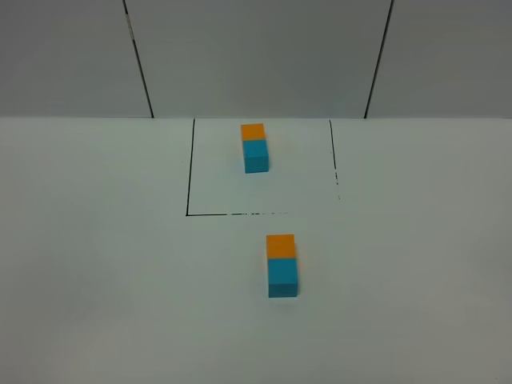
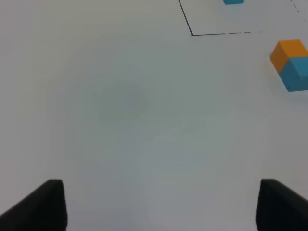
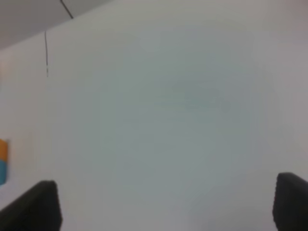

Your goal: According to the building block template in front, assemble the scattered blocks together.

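orange cube [image 1: 280, 245] touching cyan cube [image 1: 282, 278], template [image 1: 254, 147] beyond, unlabelled

On the white desk [image 1: 96, 264], a small orange-and-cyan two-cube template bar [image 1: 255, 147] sits inside a black-outlined square [image 1: 190, 172]. Nearer, outside it, a matte orange cube [image 1: 281, 246] touches a matte cyan cube [image 1: 282, 277].

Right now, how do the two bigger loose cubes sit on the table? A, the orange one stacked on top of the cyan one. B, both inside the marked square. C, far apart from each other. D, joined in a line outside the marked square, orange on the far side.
D: the orange cube and the cyan cube touch in one bar, below the marked square that holds the template.
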Robot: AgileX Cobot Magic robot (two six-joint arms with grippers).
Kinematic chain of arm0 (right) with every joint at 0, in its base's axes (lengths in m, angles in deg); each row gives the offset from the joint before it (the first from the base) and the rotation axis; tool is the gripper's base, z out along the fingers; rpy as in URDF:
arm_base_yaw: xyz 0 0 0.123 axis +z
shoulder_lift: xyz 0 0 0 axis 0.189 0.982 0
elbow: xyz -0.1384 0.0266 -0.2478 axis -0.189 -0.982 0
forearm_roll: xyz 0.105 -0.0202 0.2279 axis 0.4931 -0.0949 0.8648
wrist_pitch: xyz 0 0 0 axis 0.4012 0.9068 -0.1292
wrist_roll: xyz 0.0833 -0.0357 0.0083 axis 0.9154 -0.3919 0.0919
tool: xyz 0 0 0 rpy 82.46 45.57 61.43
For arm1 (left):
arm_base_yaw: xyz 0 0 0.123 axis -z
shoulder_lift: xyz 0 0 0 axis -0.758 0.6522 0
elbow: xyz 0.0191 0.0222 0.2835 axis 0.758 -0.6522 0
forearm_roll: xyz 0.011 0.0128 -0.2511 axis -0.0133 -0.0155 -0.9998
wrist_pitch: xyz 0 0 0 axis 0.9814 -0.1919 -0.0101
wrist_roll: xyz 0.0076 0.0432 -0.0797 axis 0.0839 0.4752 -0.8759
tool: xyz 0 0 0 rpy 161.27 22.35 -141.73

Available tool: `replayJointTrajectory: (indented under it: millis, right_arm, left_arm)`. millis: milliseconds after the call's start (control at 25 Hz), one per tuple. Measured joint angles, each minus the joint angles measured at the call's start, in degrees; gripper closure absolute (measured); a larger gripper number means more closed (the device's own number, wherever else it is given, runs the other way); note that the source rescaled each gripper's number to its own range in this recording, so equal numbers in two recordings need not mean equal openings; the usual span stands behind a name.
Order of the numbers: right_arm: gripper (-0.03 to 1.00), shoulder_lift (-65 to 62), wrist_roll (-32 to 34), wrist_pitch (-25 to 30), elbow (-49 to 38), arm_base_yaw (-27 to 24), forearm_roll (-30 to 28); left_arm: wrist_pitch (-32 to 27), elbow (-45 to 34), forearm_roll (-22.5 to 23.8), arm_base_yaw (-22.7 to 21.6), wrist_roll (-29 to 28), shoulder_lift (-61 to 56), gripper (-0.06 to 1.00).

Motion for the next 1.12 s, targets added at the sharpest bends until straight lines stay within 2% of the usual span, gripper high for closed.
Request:
replayJointTrajectory:
  millis: [320, 1120]
  right_arm:
    - [0.21, 0.0, -8.0, -0.3, -0.1, 0.0, 5.6]
    - [0.21, 0.0, -8.5, -0.5, -0.1, 0.0, 6.1]
  left_arm:
    - [0.0, 0.0, 0.0, 0.0, 0.0, 0.0, 0.27]
    - [0.0, 0.0, 0.0, 0.0, 0.0, 0.0, 0.27]
